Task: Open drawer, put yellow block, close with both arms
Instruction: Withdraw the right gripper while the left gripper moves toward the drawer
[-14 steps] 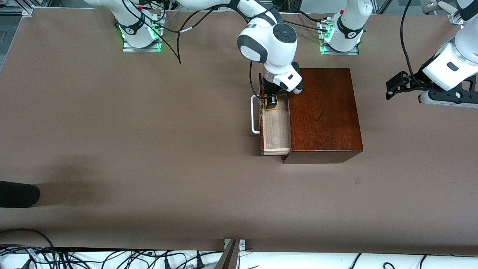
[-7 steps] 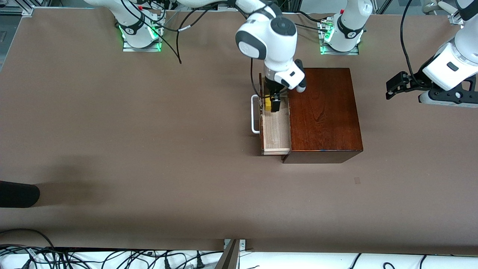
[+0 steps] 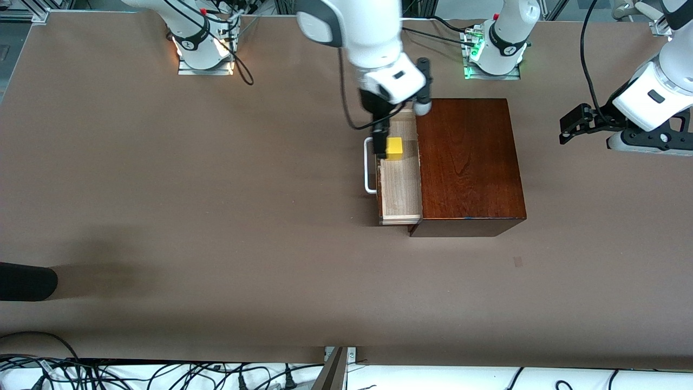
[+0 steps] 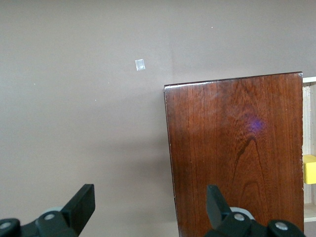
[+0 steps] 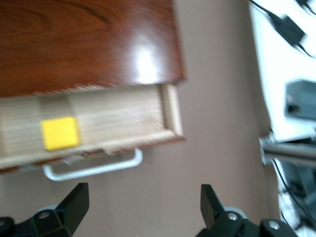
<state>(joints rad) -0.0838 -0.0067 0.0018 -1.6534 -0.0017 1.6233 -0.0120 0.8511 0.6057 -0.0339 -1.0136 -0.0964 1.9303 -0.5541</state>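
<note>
The yellow block (image 3: 394, 148) lies in the open drawer (image 3: 401, 189), in the part farthest from the front camera. The drawer's white handle (image 3: 370, 165) faces the right arm's end of the table. It belongs to the dark mahogany box (image 3: 468, 162). My right gripper (image 3: 381, 142) is open and empty, raised over the drawer's handle edge beside the block. Its wrist view shows the block (image 5: 60, 133), the tray (image 5: 170, 116), the handle (image 5: 94, 170) and the gripper (image 5: 143, 197). My left gripper (image 3: 564, 130) is open and waits toward the left arm's end, beside the box (image 4: 234, 148).
A dark rounded object (image 3: 27, 281) pokes in at the table edge toward the right arm's end, near the front camera. A small pale mark (image 3: 518, 261) lies on the table nearer the camera than the box. Cables run along the front edge.
My right gripper has opened, let go of the yellow block and risen from the drawer. The block stays in the tray. The left arm has not moved.
</note>
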